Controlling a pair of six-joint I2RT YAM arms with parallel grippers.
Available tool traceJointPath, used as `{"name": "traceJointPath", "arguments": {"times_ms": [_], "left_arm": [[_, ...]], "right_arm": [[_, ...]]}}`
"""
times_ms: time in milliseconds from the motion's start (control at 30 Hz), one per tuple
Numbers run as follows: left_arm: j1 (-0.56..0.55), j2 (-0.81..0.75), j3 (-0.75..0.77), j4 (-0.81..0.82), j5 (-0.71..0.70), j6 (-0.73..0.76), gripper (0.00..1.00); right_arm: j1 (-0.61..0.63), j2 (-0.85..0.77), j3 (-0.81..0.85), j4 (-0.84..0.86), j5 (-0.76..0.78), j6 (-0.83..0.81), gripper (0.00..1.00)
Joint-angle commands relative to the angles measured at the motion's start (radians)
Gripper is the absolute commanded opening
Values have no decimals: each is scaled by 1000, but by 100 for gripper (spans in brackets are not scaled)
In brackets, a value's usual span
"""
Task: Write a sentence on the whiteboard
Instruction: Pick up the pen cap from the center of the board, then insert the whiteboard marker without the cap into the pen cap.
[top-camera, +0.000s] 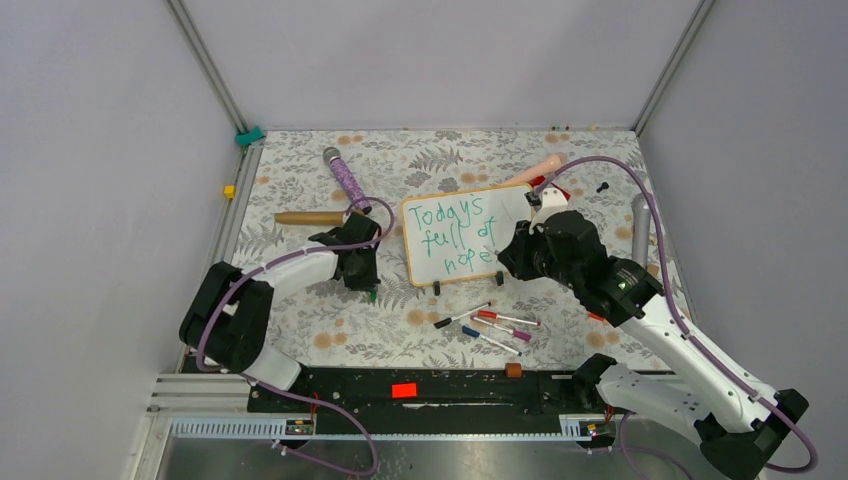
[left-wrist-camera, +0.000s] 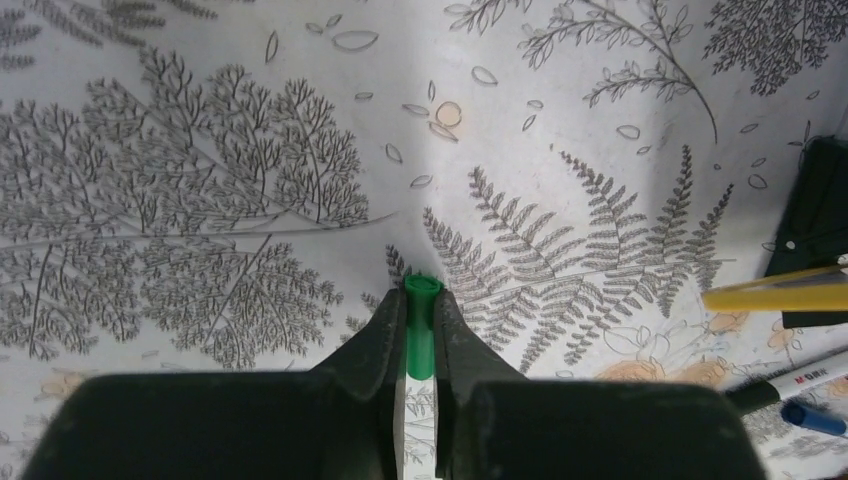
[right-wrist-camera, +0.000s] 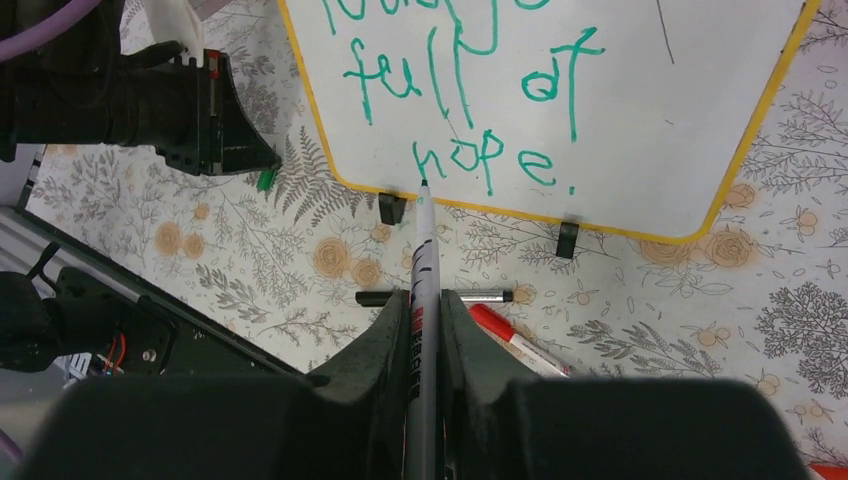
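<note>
The whiteboard (top-camera: 465, 238) with a tan frame lies mid-table and bears the green sentence (top-camera: 452, 232) "Todays full of hope." in three lines; it also shows in the right wrist view (right-wrist-camera: 620, 120). My right gripper (right-wrist-camera: 425, 300) is shut on a white marker (right-wrist-camera: 422, 262) whose tip points at the board's near edge, below "hope". In the top view that gripper (top-camera: 512, 256) is at the board's right near corner. My left gripper (left-wrist-camera: 421, 305) is shut on a green marker cap (left-wrist-camera: 421, 325), held over the cloth left of the board (top-camera: 366, 280).
Several loose markers (top-camera: 490, 325) lie on the fern-print cloth in front of the board. A purple patterned stick (top-camera: 346, 178), a wooden stick (top-camera: 310, 217), a pink piece (top-camera: 535, 168) and a grey tube (top-camera: 640, 228) lie around it. Walls enclose three sides.
</note>
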Motion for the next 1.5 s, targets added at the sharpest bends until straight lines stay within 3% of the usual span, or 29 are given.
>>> {"name": "traceJointPath", "arguments": {"times_ms": [0,167,333,533,800,1467], "left_arm": [[-2,-81,110,-136,6,-106,0],[31,-198,283,-256,105,-406,0],[68,-260,279,-198,227,-772,0],[68,-332,261,-109,233,-1045,0],[67,-362,211,-30,258,-1183,0],[38,-447,136,19,270,-1279,0]], "right_arm": [[-6,-23,4,16,-105,-42,0],[3,-10,-6,82,-170,4,0],[75,57,48,161,-140,6,0],[183,179,188,239,-99,-57,0],[206,246,233,273,-100,-119,0],[212,330,271,293,-111,-115,0]]}}
